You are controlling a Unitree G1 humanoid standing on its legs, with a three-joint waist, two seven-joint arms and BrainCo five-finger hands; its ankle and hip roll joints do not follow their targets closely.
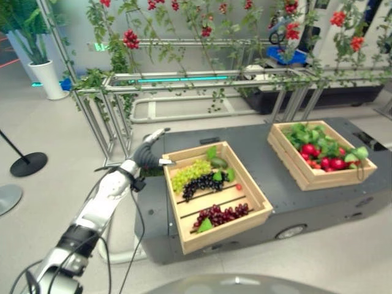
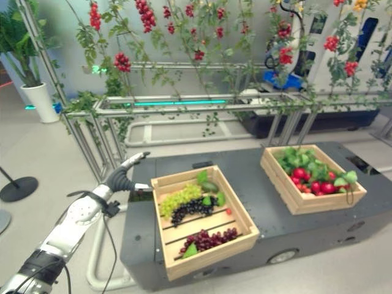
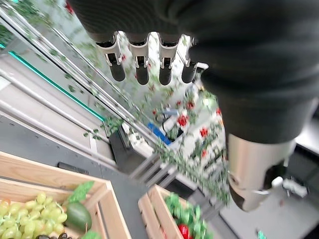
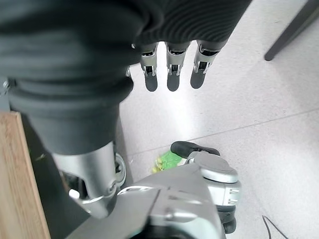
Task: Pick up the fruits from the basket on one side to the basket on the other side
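Observation:
Two wooden crates stand on a dark grey platform point(image 1: 257, 144). The near crate point(image 1: 184, 229) holds green grapes point(image 1: 191, 173), dark grapes point(image 1: 205, 182), red grapes point(image 1: 222, 214) and a green fruit point(image 1: 218, 163). The far crate point(image 1: 288, 156), to the right, holds red fruits point(image 1: 324, 158) among green leaves. My left hand point(image 1: 150, 153) hovers just off the near crate's back left corner, open and holding nothing; its fingers point(image 3: 142, 69) are straight. My right hand point(image 4: 172, 74) hangs over the floor beside a wooden crate edge point(image 4: 20, 174), open and empty.
A metal frame point(image 1: 184, 82) hung with vines and red berry clusters runs behind the platform. A white planter point(image 1: 48, 78) and a black post base point(image 1: 27, 163) stand on the floor at the left. Something small and green point(image 4: 167, 160) lies on the floor.

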